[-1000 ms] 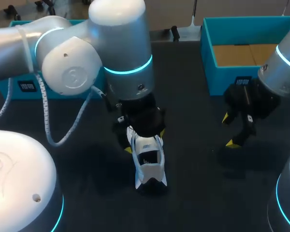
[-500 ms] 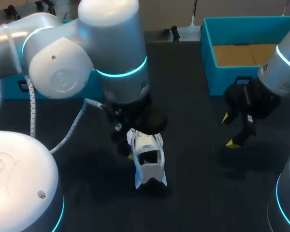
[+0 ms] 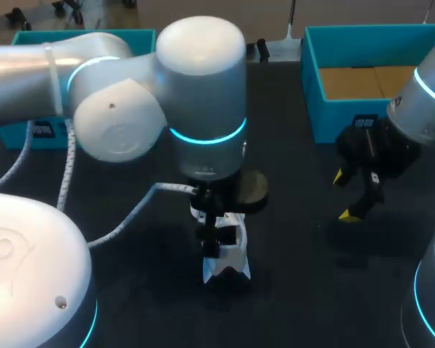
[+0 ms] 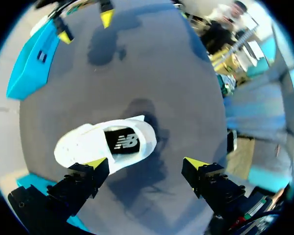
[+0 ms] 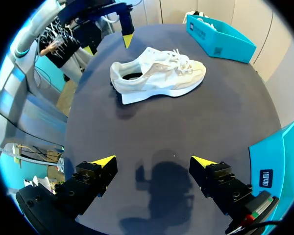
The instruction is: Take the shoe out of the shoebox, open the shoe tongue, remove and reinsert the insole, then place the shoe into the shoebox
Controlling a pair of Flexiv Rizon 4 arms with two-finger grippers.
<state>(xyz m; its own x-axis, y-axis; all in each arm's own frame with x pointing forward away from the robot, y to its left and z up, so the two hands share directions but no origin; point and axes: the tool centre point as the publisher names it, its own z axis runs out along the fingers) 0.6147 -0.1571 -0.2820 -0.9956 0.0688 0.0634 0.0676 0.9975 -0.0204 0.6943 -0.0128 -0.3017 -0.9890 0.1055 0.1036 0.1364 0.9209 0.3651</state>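
The white cloth shoe is out of the blue cardboard shoebox. It stands on the dark table, in the middle. My left gripper hangs over it, fingers spread, holding nothing. My right gripper is on the right, spread and empty too. I think the tongue, the insole and the putting back are left to do.

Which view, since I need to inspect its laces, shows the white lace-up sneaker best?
The right wrist view: the white lace-up sneaker shows whole in side profile, laces unobstructed. The left wrist view looks down into its opening, laces unclear. In the head view the left arm hides most of it.
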